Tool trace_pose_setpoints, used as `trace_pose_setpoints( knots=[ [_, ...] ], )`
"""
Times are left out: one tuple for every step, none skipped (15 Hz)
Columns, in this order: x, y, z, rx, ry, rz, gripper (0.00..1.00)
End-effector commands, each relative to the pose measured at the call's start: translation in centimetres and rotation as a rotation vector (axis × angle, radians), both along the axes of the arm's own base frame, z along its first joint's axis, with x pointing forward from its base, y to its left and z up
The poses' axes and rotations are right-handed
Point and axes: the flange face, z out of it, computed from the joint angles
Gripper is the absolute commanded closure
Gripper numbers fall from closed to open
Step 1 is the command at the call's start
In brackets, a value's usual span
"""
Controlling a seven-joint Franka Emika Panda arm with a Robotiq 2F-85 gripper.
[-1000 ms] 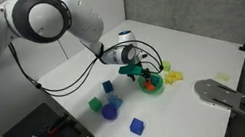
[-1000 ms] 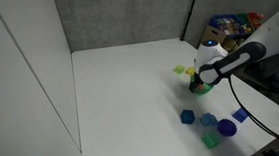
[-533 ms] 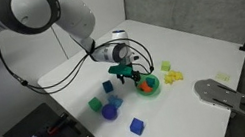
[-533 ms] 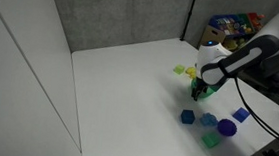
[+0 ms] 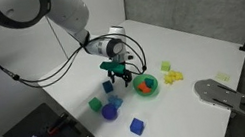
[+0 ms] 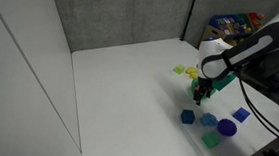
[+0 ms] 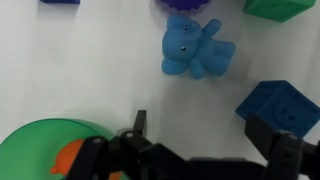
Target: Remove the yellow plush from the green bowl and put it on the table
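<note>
Reaching in from the upper left in an exterior view, the white arm bends at a big elbow joint and angles down over the table (image 5: 196, 53), wrist pointing roughly straight down. Left of centre sit loose blocks: a green cube (image 5: 95, 105), a blue block (image 5: 112, 109) and another blue block (image 5: 137, 126) nearer the front edge. The gripper (image 5: 118, 81) hovers well above the tabletop, beside the green bowl (image 5: 148, 92) on its left, not over it. In the wrist view the dark fingers (image 7: 139, 128) are spread wide apart with nothing between them, the bowl rim (image 7: 35, 140) lies at lower left, an orange-red item (image 7: 68, 158) sits inside it, and a blue elephant toy (image 7: 195, 48) lies on bare table ahead of the fingers, with a blue cube (image 7: 280, 105) to the right. The yellow plush (image 5: 173, 76) lies on the table just right of the bowl, outside it; whether it touches the rim cannot be told. Far right, a grey flat object (image 5: 224, 95) rests at the table edge.
</note>
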Motion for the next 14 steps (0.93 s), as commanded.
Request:
trace_pose_setpoints(
  knots=[
    [-1.1,-0.8,3.0,0.015,-0.017,-0.03,0.0],
    [-1.2,-1.1,3.7,0.01,-0.031,-0.044,0.0],
    [-1.4,-1.4,4.6,0.006,-0.036,-0.07,0.0],
    [-1.6,-1.6,5.4,0.0,-0.043,-0.087,0.0],
    [-1.9,-1.8,6.4,-0.006,-0.051,-0.107,0.0],
    [-2.3,-1.9,7.3,-0.011,-0.053,-0.119,0.0],
    [-2.8,-1.9,8.2,-0.014,-0.053,-0.134,0.0],
    [-3.4,-2.0,9.1,-0.017,-0.056,-0.146,0.0],
    [-3.9,-1.9,10.1,-0.02,-0.063,-0.158,0.0],
    [-4.7,-1.8,11.3,-0.022,-0.071,-0.17,0.0],
    [-5.5,-1.7,12.6,-0.023,-0.082,-0.181,0.0],
    [-6.3,-1.5,13.8,-0.024,-0.089,-0.19,0.0],
    [-7.1,-1.2,15.3,-0.023,-0.097,-0.199,0.0],
    [-8.0,-0.9,16.6,-0.03,-0.1,-0.201,0.0]
  ],
)
